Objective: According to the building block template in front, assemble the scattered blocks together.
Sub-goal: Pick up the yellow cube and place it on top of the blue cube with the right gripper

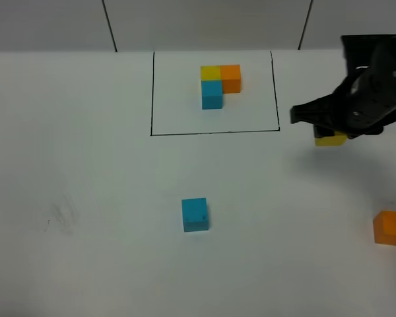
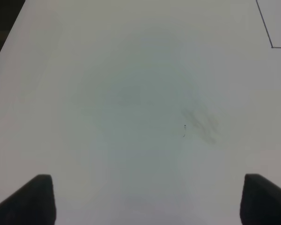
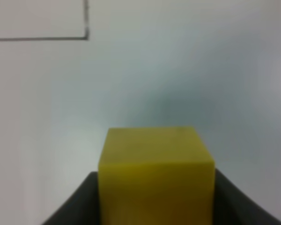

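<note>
The template (image 1: 219, 84), an L-shaped cluster of yellow, orange and blue cubes, sits inside a thin black rectangle at the back. My right gripper (image 1: 331, 135) is shut on the yellow cube (image 1: 330, 139), to the right of the frame; the right wrist view shows the cube (image 3: 155, 173) between the fingers (image 3: 77, 201). The sky-blue cube (image 1: 195, 214) lies in the middle of the table. The orange cube (image 1: 391, 227) lies at the right edge. My left gripper (image 2: 145, 199) is open over bare table and is out of the high view.
The white table (image 1: 86, 165) carries a faint grey smudge (image 1: 59, 216) at the left, also in the left wrist view (image 2: 201, 124). A corner of the black frame (image 2: 271, 46) shows there, and another in the right wrist view (image 3: 85, 36).
</note>
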